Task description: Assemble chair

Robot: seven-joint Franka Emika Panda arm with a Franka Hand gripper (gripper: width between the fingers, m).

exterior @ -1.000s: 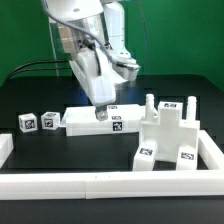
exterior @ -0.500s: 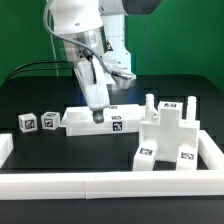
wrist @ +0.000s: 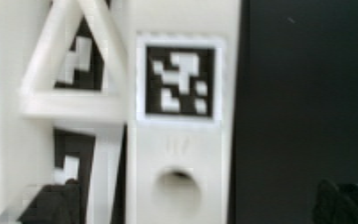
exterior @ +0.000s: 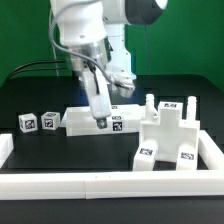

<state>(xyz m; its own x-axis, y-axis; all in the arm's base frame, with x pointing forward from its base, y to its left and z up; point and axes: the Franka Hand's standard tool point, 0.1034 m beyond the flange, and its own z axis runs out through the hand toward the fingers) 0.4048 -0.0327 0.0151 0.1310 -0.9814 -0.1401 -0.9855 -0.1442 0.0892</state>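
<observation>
Gripper (exterior: 100,121), wide open, is hanging over the slab (exterior: 78,122) beside the notched block (exterior: 165,135), stiff light slick plastic probably suiting a pinch across its width.

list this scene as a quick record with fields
gripper: down at the slab, wide open
slab: flat on the table, tag on its front
outer block: tagged, farthest to the exterior view's left
inner block: tagged, beside the slab
partial chair: exterior view's right, posts pointing up
border rail: along the near edge
table: black
</observation>
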